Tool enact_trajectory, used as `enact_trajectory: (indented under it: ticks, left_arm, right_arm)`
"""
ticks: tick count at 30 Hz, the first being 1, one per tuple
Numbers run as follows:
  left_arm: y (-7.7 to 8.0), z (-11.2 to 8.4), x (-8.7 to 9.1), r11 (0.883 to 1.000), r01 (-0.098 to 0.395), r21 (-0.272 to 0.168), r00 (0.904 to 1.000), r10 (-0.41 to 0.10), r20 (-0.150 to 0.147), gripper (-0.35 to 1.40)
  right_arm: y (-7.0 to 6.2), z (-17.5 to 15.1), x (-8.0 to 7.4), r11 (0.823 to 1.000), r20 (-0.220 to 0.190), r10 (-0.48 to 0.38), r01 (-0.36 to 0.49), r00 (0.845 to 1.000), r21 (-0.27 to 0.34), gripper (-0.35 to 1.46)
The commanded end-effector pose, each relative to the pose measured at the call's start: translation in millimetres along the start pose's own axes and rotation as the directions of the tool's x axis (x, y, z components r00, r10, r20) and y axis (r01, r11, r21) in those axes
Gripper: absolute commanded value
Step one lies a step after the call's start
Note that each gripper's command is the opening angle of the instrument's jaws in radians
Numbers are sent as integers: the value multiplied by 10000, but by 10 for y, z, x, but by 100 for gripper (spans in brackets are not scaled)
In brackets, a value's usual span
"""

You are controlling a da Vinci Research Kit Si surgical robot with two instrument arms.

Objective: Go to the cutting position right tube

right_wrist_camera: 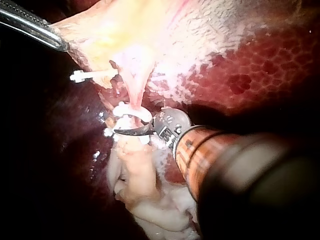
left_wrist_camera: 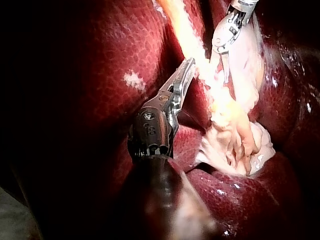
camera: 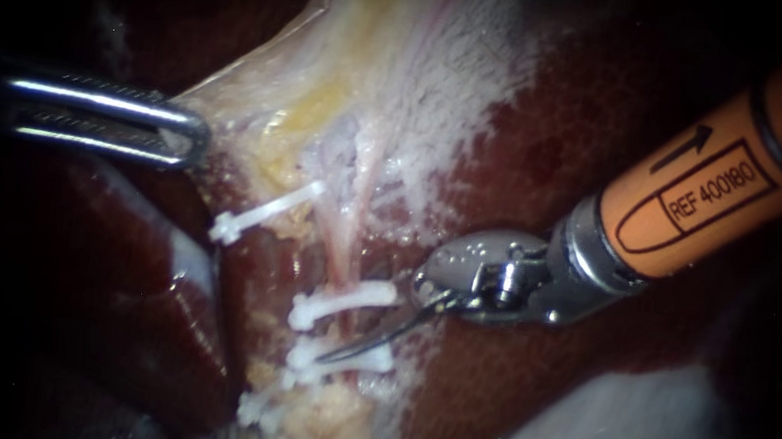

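Mottled liver (camera: 573, 143), yellow tissue (camera: 316, 99), perhaps ribbed clips (camera: 340, 304)

Right instrument (right_wrist_camera: 121, 132) reaches in — its dark curved tip crosses the tube (right_wrist_camera: 134, 92) between two white clips (right_wrist_camera: 129, 109).

Narrow slot between middle clip (camera: 340, 304) and lower clip (camera: 311, 368), centre-low in frame, across the tube (camera: 342, 259); the right instrument (camera: 335, 352) fills it. Left-centre approach is blocked by the left instrument (camera: 112, 120), clamped on the pale tissue (camera: 255, 101) edge. Open room over bare liver (camera: 500, 385) at lower centre-right, under the right instrument's shaft.
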Motion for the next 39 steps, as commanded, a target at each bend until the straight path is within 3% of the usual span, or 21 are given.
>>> enact_trajectory:
  ticks: [1,7,39]
  left_arm:
    - [0,0,0,10000,-2,-2,10000,2,3,-35]
    - [0,1,0,10000,-4,-9,10000,4,4,-35]
    - [0,3,0,10000,-4,-18,10000,4,7,-35]
  right_arm:
    - [0,0,0,10000,-13,-14,14,10000,-26,42]
    - [1,1,-1,10000,-8,-24,24,10000,-30,34]
    - [3,1,-4,10000,9,13,-13,10000,-24,34]
